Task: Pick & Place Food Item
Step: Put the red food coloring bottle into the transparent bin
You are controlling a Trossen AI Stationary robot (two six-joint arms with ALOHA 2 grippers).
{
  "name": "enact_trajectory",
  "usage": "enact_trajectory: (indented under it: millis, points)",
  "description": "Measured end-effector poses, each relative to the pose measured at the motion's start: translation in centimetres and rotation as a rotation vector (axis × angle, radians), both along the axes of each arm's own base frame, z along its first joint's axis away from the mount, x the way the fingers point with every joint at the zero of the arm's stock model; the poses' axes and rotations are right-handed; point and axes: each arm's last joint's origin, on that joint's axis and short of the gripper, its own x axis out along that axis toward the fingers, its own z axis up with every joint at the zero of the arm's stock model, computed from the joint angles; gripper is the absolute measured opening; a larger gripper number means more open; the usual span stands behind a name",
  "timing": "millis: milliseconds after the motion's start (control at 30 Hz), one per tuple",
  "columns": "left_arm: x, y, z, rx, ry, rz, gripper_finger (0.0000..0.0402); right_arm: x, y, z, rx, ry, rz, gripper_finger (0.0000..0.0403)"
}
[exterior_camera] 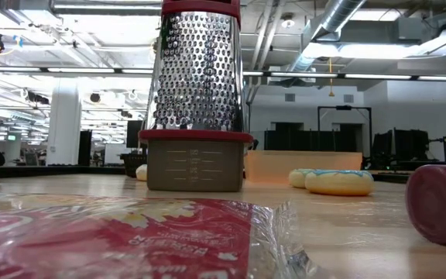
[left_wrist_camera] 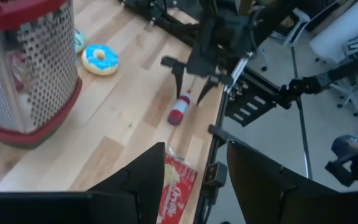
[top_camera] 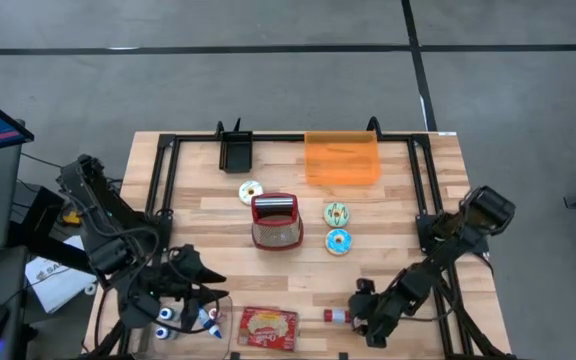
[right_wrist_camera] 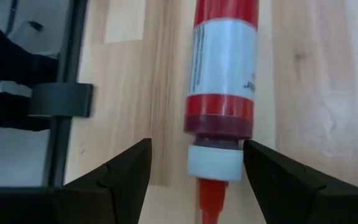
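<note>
Right claw (right_wrist_camera: 194,171) open astride red bottle (right_wrist_camera: 222,74), only wrist-view clear.

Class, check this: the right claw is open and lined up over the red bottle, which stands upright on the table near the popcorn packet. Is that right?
Not quite. The red bottle lies on its side on the table, as the right wrist view shows. The rest holds: the right claw is open, lined up over it, and the popcorn packet lies nearby.
</note>
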Motion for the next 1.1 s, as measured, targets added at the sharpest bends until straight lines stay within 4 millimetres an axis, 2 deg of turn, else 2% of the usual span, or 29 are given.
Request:
enact_trajectory:
  millis: [133,233,400,500,667,767,867,1100]
  points:
    - [0.5,0.3,0.1,-0.008,0.000,0.000,0.0168,0.7,0.9,-0.5,-0.023,-0.005,-0.007,0.0243]
    - [0.6,0.3,0.1,-0.002,0.001,-0.015,0.0168,1.2,1.3,-0.7,-0.031,-0.012,-0.016,0.0227]
    - [0.6,0.2,0.1,-0.003,0.005,-0.022,0.0168,1.8,0.8,-0.2,-0.042,0.009,-0.035,0.0155]
    - [0.6,0.1,0.2,0.001,0.010,-0.051,0.0168,2.2,0.4,1.0,-0.032,-0.015,-0.030,0.0110]
    - [1.5,-0.1,1.1,0.020,-0.064,-0.132,0.0168,3.3,-0.3,5.4,-0.011,-0.098,-0.019,0.0110]
    - [2.5,0.3,1.6,0.045,-0.102,-0.184,0.0168,5.0,-0.7,9.5,-0.004,-0.194,0.007,0.0110]
    - [4.2,0.9,1.2,0.044,-0.082,-0.217,0.0177,6.9,-1.3,13.7,-0.060,-0.273,0.040,0.0110]
    - [7.0,3.0,0.5,-0.234,-0.035,-0.034,0.0240,10.5,-2.1,21.1,-0.262,-0.419,0.037,0.0110]
